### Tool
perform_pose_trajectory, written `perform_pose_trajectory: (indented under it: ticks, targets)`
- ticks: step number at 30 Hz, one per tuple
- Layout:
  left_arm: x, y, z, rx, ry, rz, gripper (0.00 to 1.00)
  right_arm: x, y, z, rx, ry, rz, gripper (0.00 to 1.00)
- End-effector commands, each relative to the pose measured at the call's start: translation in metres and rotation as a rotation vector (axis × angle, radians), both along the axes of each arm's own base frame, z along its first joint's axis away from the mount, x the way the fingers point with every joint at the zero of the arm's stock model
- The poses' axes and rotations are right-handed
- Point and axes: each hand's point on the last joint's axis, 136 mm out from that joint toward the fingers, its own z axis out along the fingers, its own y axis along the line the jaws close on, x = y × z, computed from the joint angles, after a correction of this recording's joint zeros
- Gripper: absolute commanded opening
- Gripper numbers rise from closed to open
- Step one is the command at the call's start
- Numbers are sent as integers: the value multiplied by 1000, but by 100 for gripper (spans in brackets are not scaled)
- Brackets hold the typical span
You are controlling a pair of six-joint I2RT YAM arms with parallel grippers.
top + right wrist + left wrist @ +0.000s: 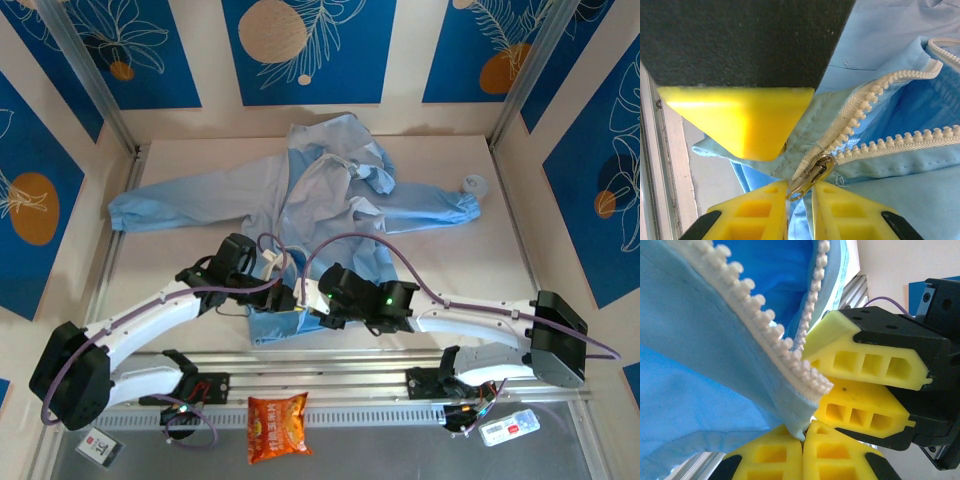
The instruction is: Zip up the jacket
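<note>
An orange snack bag (277,425) lies nearest, at 6 o'clock, on the metal strip in front of the arm bases. Just past it, both arms reach in to the jacket's (300,200) bottom hem, where their tips meet near the middle of the counter (470,260).

The left fingers (770,455) are pressed fully together, pinching the lower corner of one front panel, right beside the end of a row of whitish zipper teeth (790,352). The right fingers (755,212) are drawn in almost to touching, with the brass zipper pull (812,175) caught between their tips at the foot of the zipper. From there the two rows of teeth spread apart.

Beyond the hem the jacket lies spread on the counter. Its front is open and rumpled, one sleeve runs toward 9 o'clock and the other toward 3 o'clock, and the hood (330,145) is bunched at 12 o'clock.
</note>
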Motion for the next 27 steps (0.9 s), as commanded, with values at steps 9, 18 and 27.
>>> perform_pose_trajectory:
  ticks: [9, 18, 27]
  targets:
    - [-7, 0, 4, -8, 26, -44, 0, 5, -12, 7, 5, -14, -31, 25]
    - [-7, 0, 3, -6, 29, -48, 0, 3, -11, 10, 21, 14, -34, 30]
    - [-7, 0, 3, -6, 29, -48, 0, 4, -10, 9, 25, 19, -37, 33]
